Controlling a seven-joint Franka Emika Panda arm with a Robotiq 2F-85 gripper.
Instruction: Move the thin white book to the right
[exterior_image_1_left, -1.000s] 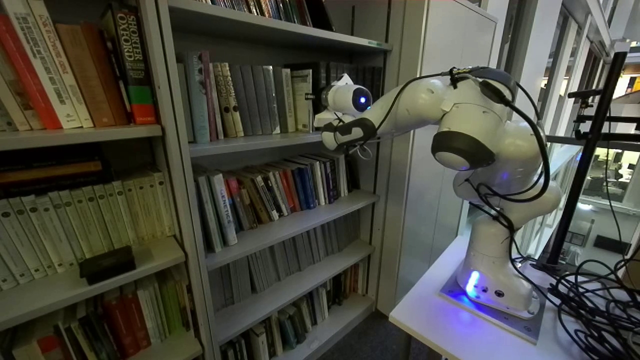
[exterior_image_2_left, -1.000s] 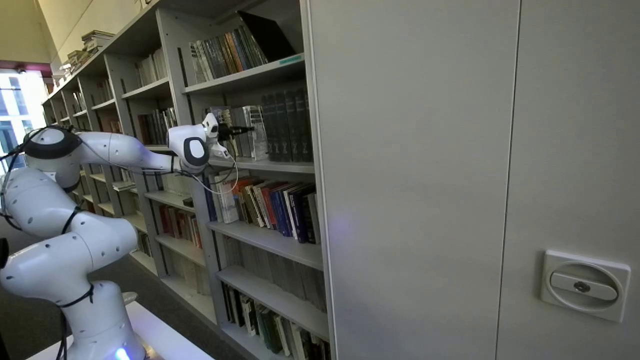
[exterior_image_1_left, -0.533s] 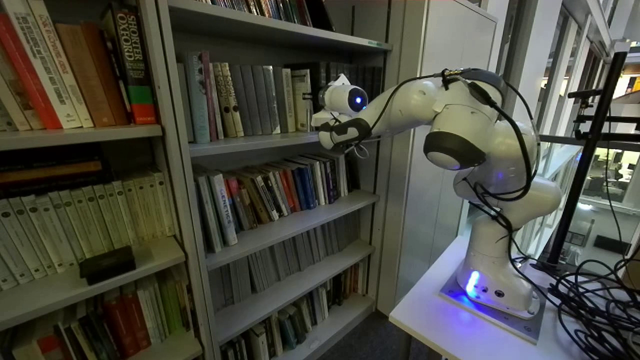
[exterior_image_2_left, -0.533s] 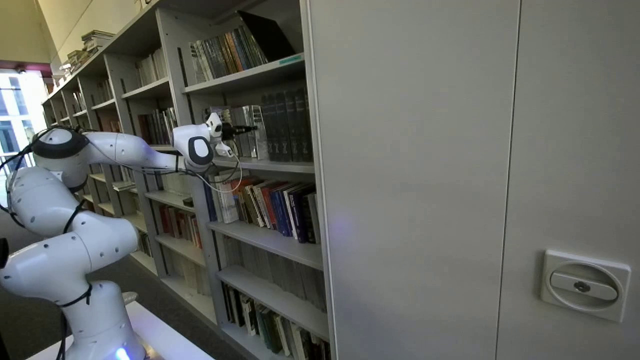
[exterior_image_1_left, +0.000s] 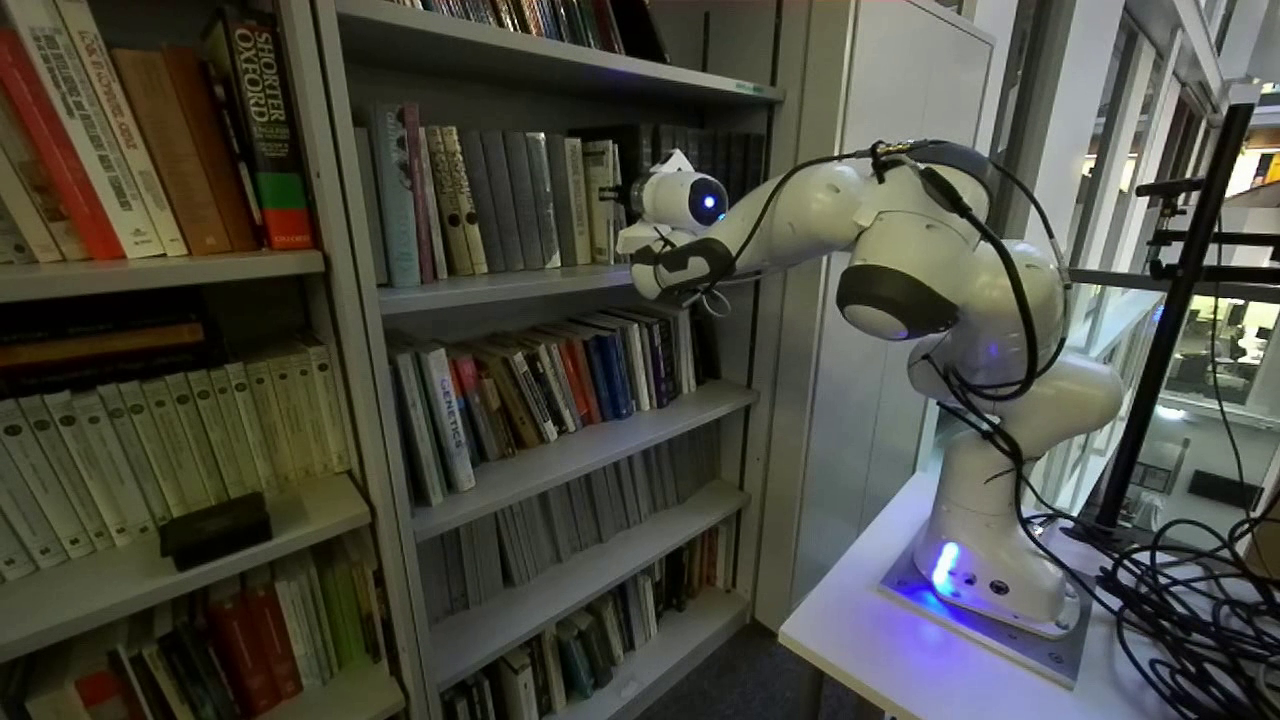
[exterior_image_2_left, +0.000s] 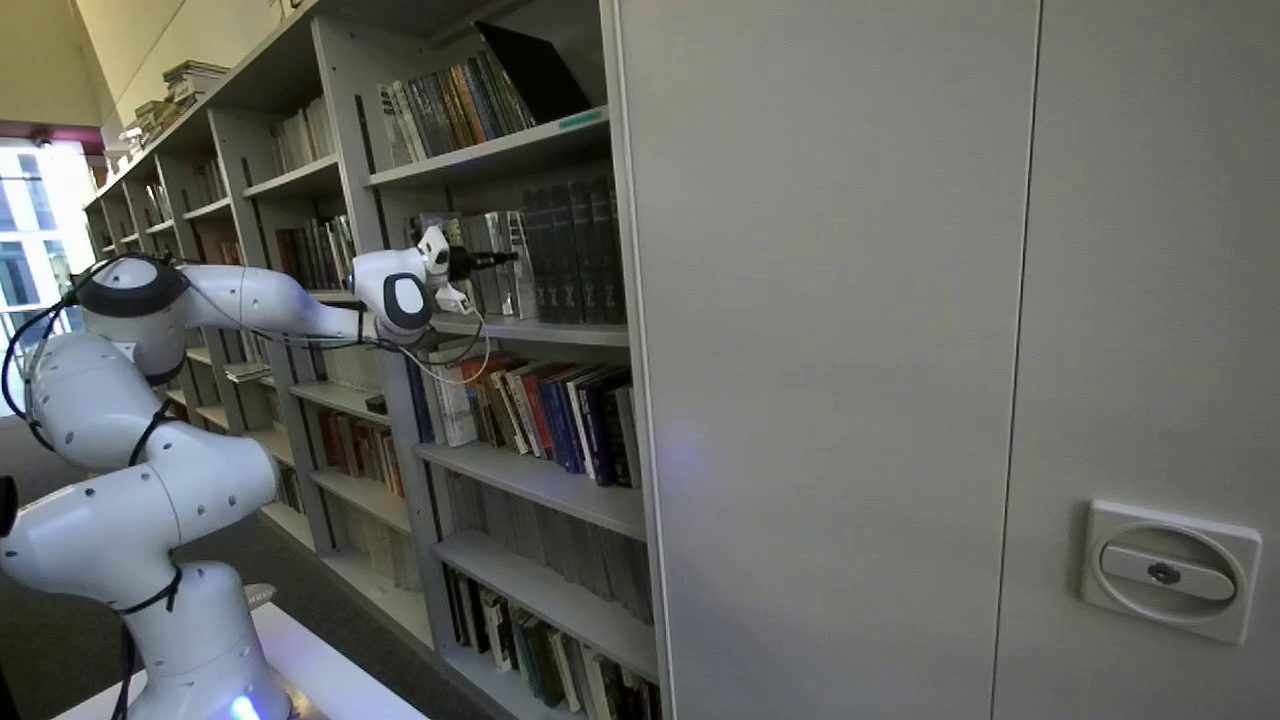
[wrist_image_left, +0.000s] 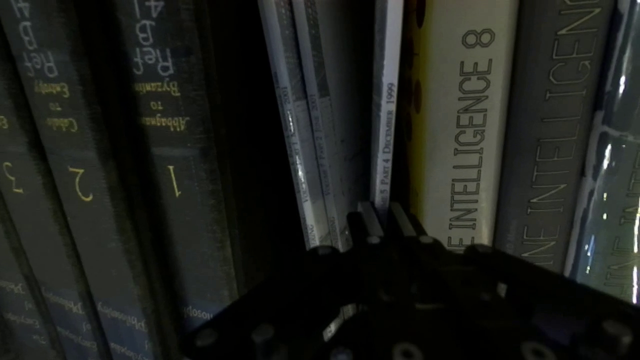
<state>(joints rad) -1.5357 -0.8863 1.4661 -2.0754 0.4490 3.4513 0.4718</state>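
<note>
In the wrist view, which is showing the scene upside down, the gripper (wrist_image_left: 382, 209) is clamping the thin white book (wrist_image_left: 386, 110), one finger pressing on each side of its spine; the book is standing upright, its long axis running up and down, directly between the jaws. To the scene's left, a pale Intelligence 8 volume (wrist_image_left: 467, 125) is standing just beside it. To the right, two thin white spines (wrist_image_left: 301, 155) are standing at a slant to it, with black encyclopedia volumes (wrist_image_left: 172, 150) following beyond; the coming rightward move will probably be carrying the book toward those spines. In an exterior view, the arm's white wrist (exterior_image_1_left: 678, 203) is sitting slightly farther left than a second ago. In an exterior view, the black fingers (exterior_image_2_left: 497, 259) are reaching slightly farther right than then, so the gripper is apparently easing toward the bookcase (exterior_image_2_left: 545, 490).
</note>
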